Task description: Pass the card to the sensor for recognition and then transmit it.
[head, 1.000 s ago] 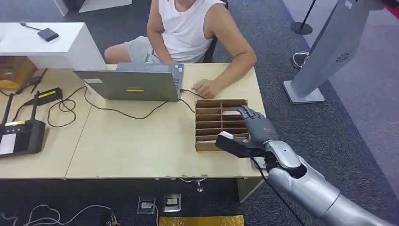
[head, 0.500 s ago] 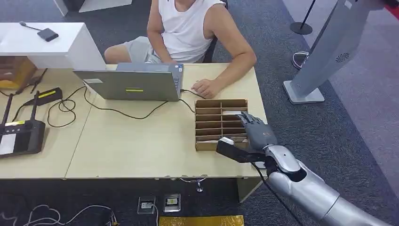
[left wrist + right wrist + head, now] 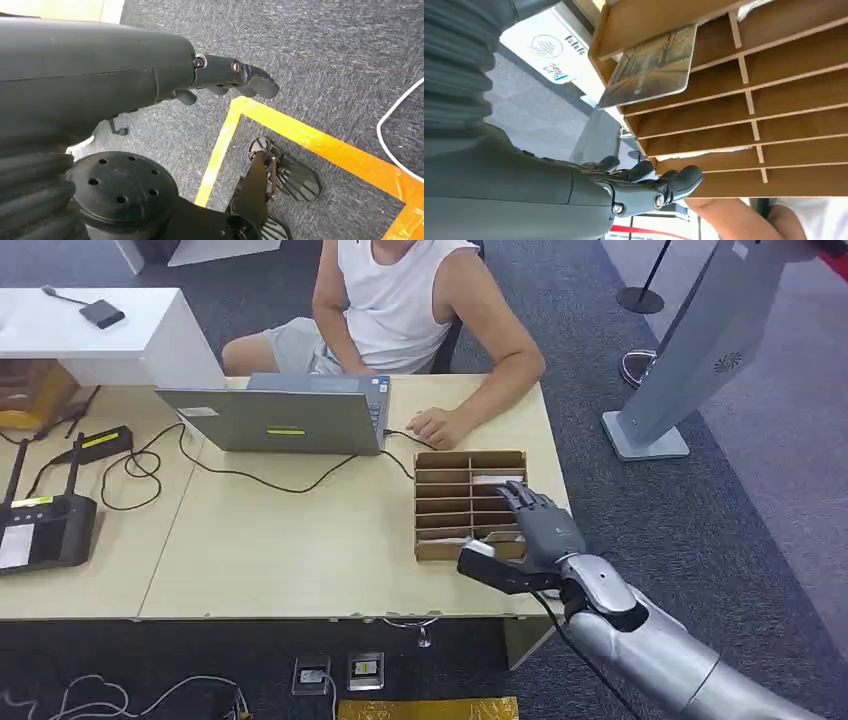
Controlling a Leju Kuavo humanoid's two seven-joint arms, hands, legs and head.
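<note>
Here, a thin card (image 3: 649, 65) is lying tilted in a near-corner slot of the wooden tray (image 3: 440, 502) on the desk (image 3: 290, 540), one end jutting past the rim. It is probably light, stiff and slick, best pinched by that free end. The right hand (image 3: 535, 525) is hovering over the tray, fingers spread, holding nothing. The left hand (image 3: 227, 77) is hanging over carpet, open and empty
</note>
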